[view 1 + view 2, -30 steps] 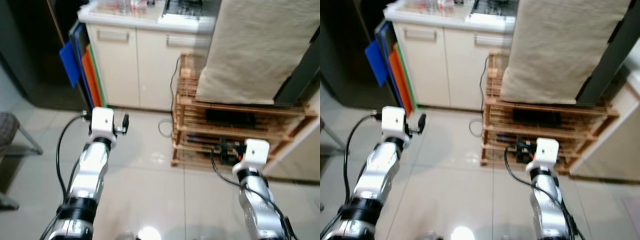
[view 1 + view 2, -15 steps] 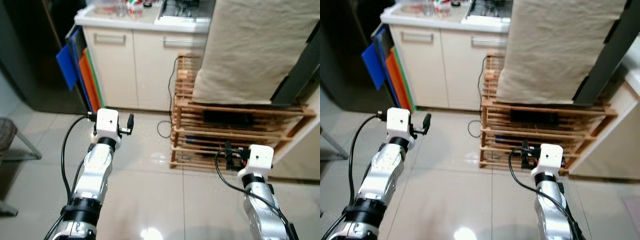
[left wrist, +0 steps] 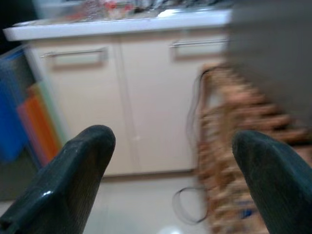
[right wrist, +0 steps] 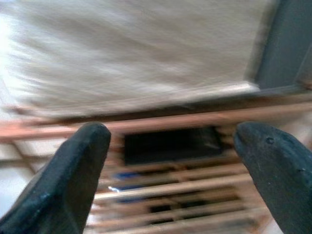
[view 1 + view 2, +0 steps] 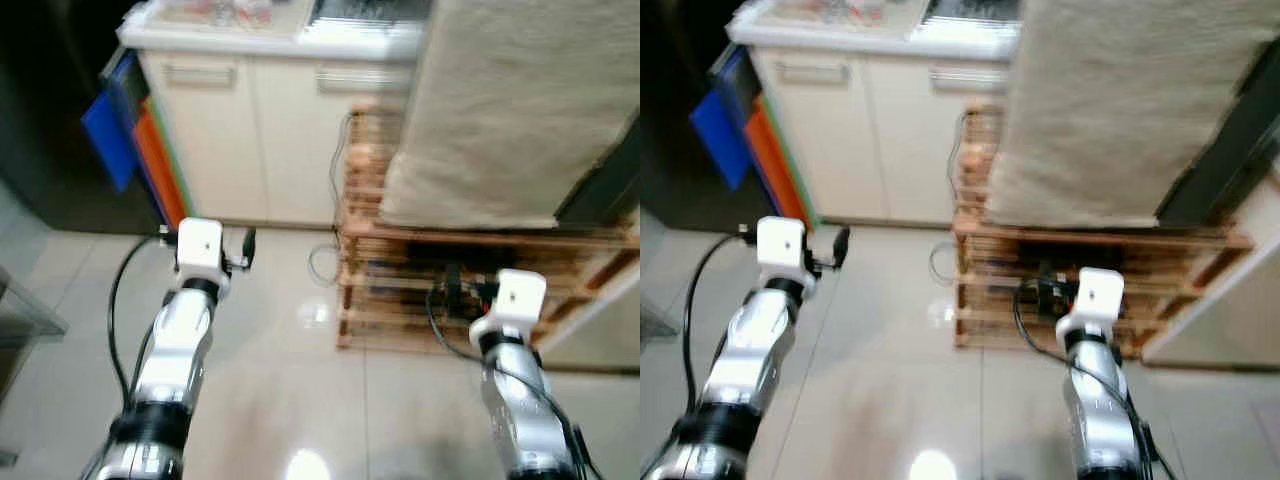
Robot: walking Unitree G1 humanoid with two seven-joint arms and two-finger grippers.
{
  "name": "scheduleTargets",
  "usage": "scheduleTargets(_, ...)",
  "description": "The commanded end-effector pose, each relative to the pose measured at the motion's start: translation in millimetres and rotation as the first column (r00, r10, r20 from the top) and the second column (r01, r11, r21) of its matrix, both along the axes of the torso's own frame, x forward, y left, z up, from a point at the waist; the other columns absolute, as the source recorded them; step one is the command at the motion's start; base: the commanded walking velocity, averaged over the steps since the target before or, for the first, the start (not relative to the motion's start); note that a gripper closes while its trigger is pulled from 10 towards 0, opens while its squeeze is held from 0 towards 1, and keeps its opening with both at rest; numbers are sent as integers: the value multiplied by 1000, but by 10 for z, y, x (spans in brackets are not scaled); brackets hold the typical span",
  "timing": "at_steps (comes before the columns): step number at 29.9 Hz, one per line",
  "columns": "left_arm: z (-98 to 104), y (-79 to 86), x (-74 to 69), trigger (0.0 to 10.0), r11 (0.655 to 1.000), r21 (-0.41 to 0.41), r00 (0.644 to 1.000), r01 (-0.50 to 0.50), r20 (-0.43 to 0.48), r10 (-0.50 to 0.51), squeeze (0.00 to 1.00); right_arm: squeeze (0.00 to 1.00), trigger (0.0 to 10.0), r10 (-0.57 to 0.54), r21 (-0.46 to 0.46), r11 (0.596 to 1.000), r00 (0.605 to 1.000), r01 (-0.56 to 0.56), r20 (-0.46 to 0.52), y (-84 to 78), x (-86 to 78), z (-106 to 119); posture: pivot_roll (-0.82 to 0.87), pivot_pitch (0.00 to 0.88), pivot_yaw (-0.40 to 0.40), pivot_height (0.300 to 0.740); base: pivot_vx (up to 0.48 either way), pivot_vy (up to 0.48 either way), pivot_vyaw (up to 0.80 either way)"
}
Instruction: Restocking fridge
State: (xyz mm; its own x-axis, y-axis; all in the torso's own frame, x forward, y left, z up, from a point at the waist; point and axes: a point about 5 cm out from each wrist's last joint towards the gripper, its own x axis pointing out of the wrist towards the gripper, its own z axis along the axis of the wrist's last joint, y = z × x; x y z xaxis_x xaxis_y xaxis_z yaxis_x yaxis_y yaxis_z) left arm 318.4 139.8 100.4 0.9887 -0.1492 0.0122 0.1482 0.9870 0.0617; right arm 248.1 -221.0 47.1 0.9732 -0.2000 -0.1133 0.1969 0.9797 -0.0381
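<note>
Two empty, spread end effectors, left (image 3: 170,180) and right (image 4: 170,175).

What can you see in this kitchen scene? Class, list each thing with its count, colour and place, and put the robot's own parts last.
Cabinet: one, cream, two doors with bar handles, straight ahead under a white counter.
Counter items: several, blurred, too unclear to name, on the counter's left part.
Boards: a few, blue, orange and green, leaning against the cabinet's left side.
Rack: one, slatted wood, right of the cabinet on the floor.
Cloth: one, beige, draped over something on top of the rack.
Cable: one, dark, looped on the floor beside the rack.
Floor: glossy pale tiles.
Left end effector: black fingers open, facing the cabinet.
Right end effector: black fingers open, facing the rack.
</note>
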Motion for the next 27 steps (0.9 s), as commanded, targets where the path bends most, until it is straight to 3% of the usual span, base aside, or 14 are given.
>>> scheduleTargets(1,-3,180,-6,10000,999,23,999,-37,2,37,0,0,10000,24,24,999,999,-25,33,106,79,61,12,1,5,740,431,0,0)
scheduleTargets(14,0,179,-2,10000,999,25,999,-34,7,34,0,0,10000,39,25,999,999,-39,35,127,105,49,16,0,6,740,429,0,0)
scheduleTargets(18,-1,180,14,10000,997,63,999,-40,9,39,0,0,10000,38,26,999,999,-39,34,136,112,43,14,1,8,740,426,0,0)
scheduleTargets(21,-34,141,21,10000,991,130,1000,-27,-6,28,0,0,10000,35,27,999,999,-36,33,136,109,39,13,3,9,740,0,0,0)
scheduleTargets(27,-32,101,11,10000,994,108,1000,-9,-6,10,0,0,10000,31,29,999,999,-32,29,125,99,26,13,9,10,740,0,160,0)
